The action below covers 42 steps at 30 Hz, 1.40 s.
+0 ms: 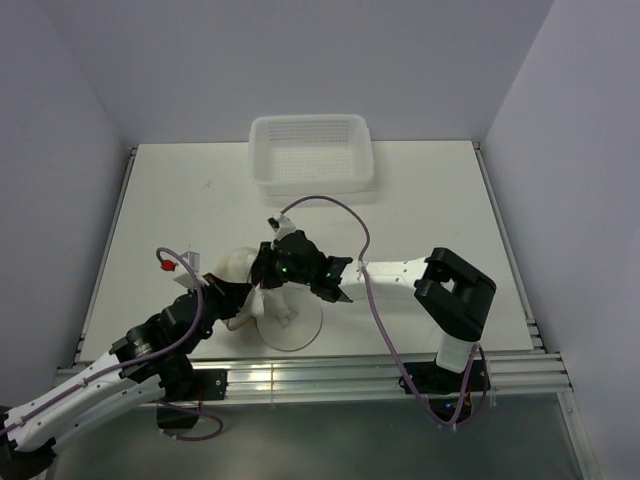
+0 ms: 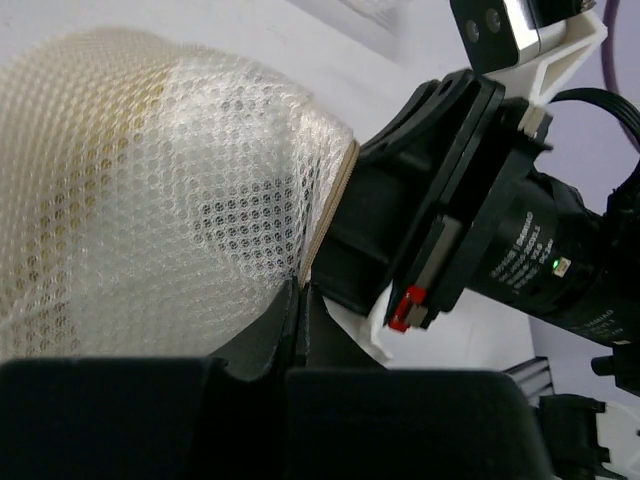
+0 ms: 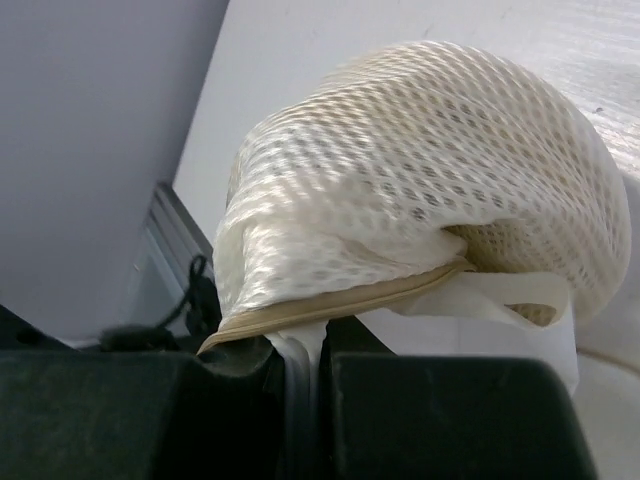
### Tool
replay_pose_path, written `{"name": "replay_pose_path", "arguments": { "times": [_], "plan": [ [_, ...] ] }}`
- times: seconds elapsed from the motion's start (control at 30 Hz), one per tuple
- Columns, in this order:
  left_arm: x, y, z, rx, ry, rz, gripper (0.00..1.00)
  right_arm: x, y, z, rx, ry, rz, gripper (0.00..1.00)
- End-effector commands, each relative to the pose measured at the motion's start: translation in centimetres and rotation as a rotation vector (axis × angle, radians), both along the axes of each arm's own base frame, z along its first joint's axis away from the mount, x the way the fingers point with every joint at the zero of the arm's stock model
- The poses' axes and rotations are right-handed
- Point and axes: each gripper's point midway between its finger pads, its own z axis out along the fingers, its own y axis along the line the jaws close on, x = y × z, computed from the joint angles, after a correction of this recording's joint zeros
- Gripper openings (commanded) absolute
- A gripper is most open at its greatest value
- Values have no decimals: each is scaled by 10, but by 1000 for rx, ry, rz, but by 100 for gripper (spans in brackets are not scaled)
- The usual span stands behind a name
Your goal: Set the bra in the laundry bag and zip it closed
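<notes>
Now, laundry bag (image 1: 238, 265): domed, mid-desk (image 1: 450, 200).
Left jaws: pinched shut on its tan rim, at its 6 o'clock.
Right jaws: nearly closed, gripping white bra fabric at the rim, at 3 o'clock.

Bra (image 2: 80, 170) partly a yellowish tint behind mesh, partly white fabric outside it, laundry bag (image 2: 200, 200) cut off at left edge of left wrist view, zip not discernible, right gripper (image 3: 300, 365) a dark blur along bottom of right wrist view, left arm (image 1: 70, 405) cropped at lower left of top view
</notes>
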Motion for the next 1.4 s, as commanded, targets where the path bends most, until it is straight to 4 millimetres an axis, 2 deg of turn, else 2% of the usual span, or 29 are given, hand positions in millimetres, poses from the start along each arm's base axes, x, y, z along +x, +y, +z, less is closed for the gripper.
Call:
{"name": "replay_pose_path", "arguments": {
  "times": [0.0,0.07,0.1,0.13,0.17,0.2,0.3,0.37,0.43,0.53,0.6,0.63,0.67,0.73,0.77,0.8,0.83,0.87,0.9,0.97,1.0,1.03,1.1,1.17,1.2,1.23,1.37],
  "plan": [
    [-14,-18,2,-101,39,-91,0,35,-3,68,245,43,-258,1],
    [-14,-24,5,-124,30,-110,0,39,2,62,247,68,-282,0],
    [-13,-30,13,-155,13,-126,0,46,9,66,248,60,-304,1],
    [-12,-32,15,-161,14,-128,0,51,11,31,151,80,-346,0],
    [-12,-34,21,-176,4,-133,0,62,12,25,134,73,-404,0],
    [-13,-38,29,-204,-11,-151,0,66,13,-2,93,102,-424,0],
    [-15,-42,40,-242,-15,-167,0,73,-2,-28,48,89,-507,0],
    [-16,-40,41,-259,-8,-160,0,75,-11,-33,45,71,-537,2],
    [-16,-37,38,-257,4,-147,0,77,-16,-25,54,56,-553,4],
    [-15,-36,30,-248,30,-129,0,77,-21,-14,50,22,-552,13],
    [-14,-33,23,-242,54,-108,0,78,-22,-6,42,-10,-551,33],
    [-14,-32,16,-232,62,-98,0,79,-24,-9,17,-18,-558,45],
    [-13,-32,14,-233,62,-95,0,82,-23,-5,8,-31,-563,49],
    [-12,-32,10,-222,63,-93,0,85,-26,-20,-50,-33,-571,60],
    [-11,-32,8,-212,58,-89,0,86,-24,-20,-57,-32,-555,71],
    [-10,-31,6,-203,60,-82,0,84,-24,-23,-68,-27,-536,73],
    [-8,-30,7,-193,60,-70,0,80,-22,-21,-61,-31,-508,81],
    [-7,-29,8,-183,57,-63,0,76,-22,-22,-80,-47,-473,84],
    [-4,-26,8,-167,48,-46,0,74,-22,-15,-77,-52,-450,87],
    [-1,-24,11,-152,34,-32,0,67,-27,-15,-119,-74,-398,90],
    [2,-21,12,-144,27,-12,0,65,-31,-4,-113,-88,-384,92],
    [3,-19,15,-143,23,-2,0,59,-36,-8,-144,-92,-353,95],
    [4,-17,16,-142,20,13,0,56,-44,1,-148,-97,-329,99],
    [5,-13,18,-152,12,30,0,50,-52,-3,-176,-95,-292,100],
    [6,-11,19,-158,8,43,0,49,-57,5,-166,-94,-278,100],
    [6,-8,17,-154,12,52,0,46,-62,2,-176,-92,-266,100],
    [6,-4,16,-162,10,70,0,40,-72,19,-173,-111,-210,100]
  ]
}}
